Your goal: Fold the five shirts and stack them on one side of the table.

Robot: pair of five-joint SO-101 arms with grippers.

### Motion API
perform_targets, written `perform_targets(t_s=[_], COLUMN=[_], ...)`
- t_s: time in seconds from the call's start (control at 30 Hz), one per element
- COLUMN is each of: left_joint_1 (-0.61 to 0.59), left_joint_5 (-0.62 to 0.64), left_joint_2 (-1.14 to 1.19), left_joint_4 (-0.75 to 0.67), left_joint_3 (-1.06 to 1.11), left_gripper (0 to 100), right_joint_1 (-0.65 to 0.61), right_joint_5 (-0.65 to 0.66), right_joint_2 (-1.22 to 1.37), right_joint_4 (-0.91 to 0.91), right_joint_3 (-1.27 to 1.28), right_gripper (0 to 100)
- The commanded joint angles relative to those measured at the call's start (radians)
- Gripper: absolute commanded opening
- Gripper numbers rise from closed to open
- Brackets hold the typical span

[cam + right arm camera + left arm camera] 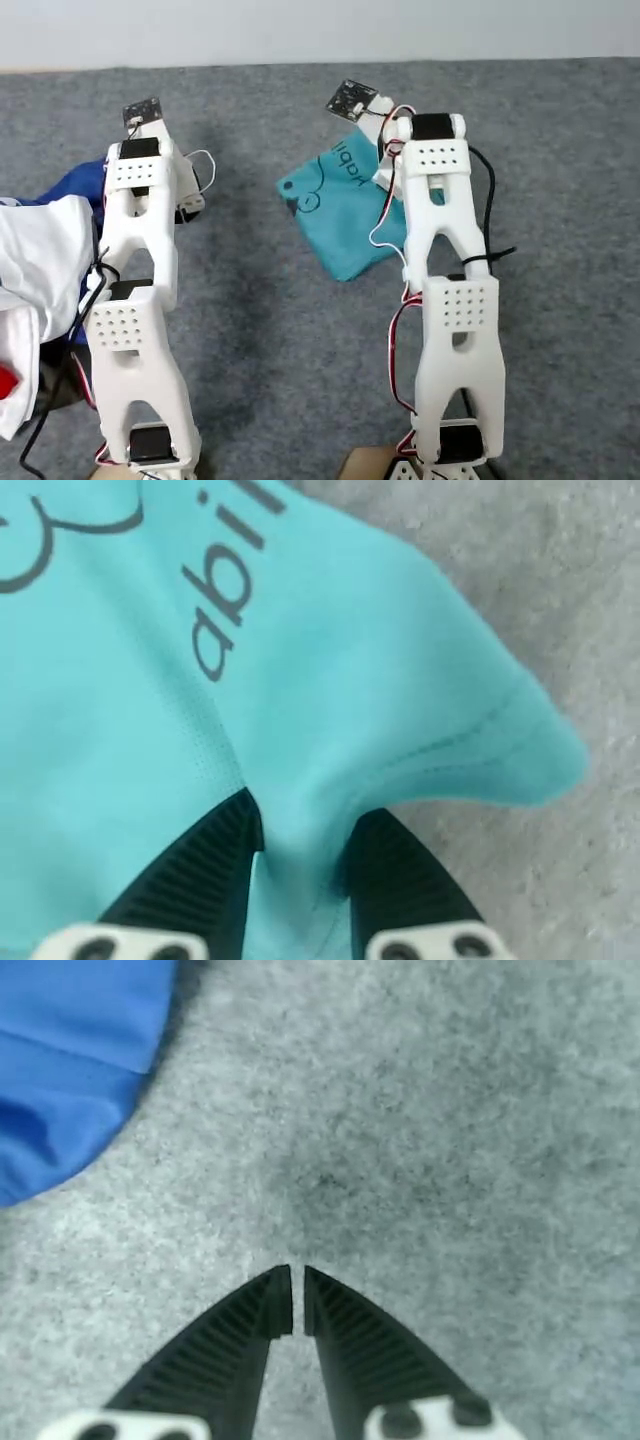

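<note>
Folding the teal shirt (330,660): right gripper (305,820) clamps its edge, left gripper (297,1290) fingers together, empty; next should let go of the edge.

Soft cloth shirt (330,680) on rough carpet (450,1110) (matt, felt-like).

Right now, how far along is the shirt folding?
Done: no neat stack yet. In hand: the right tool pinches the teal shirt, which looks partly folded; the left tool is shut, empty, near the blue shirt. Left: that and the white shirt lie rumpled in a heap on the left, unfolded.
</note>
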Motion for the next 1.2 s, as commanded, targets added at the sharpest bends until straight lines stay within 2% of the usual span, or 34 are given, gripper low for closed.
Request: perform_targets(t_s=[0.0, 0.07, 0.3, 0.43, 0.53, 0.73, 0.87, 0.93, 1.03, 1.17], left_joint_1=[0.006, 0.006, 0.006, 0.006, 0.006, 0.006, 0.006, 0.006, 0.006, 0.006], left_joint_5=[-0.009, -0.009, -0.009, -0.009, -0.009, -0.009, -0.009, -0.009, -0.009, -0.009], left_joint_2=[-0.055, -0.055, -0.055, -0.055, -0.055, -0.055, -0.055, -0.055, -0.055, -0.055], left_joint_4=[-0.015, -0.015, -0.023, -0.023, -0.023, -0.023, -0.023, -0.023, -0.023, -0.023], left_joint_3=[-0.016, -0.016, -0.016, -0.016, -0.016, -0.016, -0.016, -0.016, -0.016, -0.016], left_gripper=[3, 3, 3, 3, 3, 3, 3, 3, 3, 3], right_joint_1=[0.004, 0.018, 0.067, 0.077, 0.071, 0.062, 0.058, 0.044, 0.012, -0.036], right_joint_5=[0.008, -0.077, -0.554, -0.764, -0.873, -1.053, -1.204, -1.240, -1.303, -1.390], right_joint_2=[0.035, 0.053, 0.061, 0.062, 0.062, 0.025, -0.021, -0.059, -0.134, -0.288], right_joint_4=[-0.016, 0.005, 0.084, 0.183, 0.242, 0.369, 0.369, 0.369, 0.371, 0.369], right_joint_3=[-0.140, -0.195, -0.328, -0.362, -0.364, -0.417, -0.413, -0.397, -0.315, -0.078], right_gripper=[4.6, 8.0, 19.6, 25.2, 28.4, 28.6, 28.6, 28.7, 28.8, 28.8])
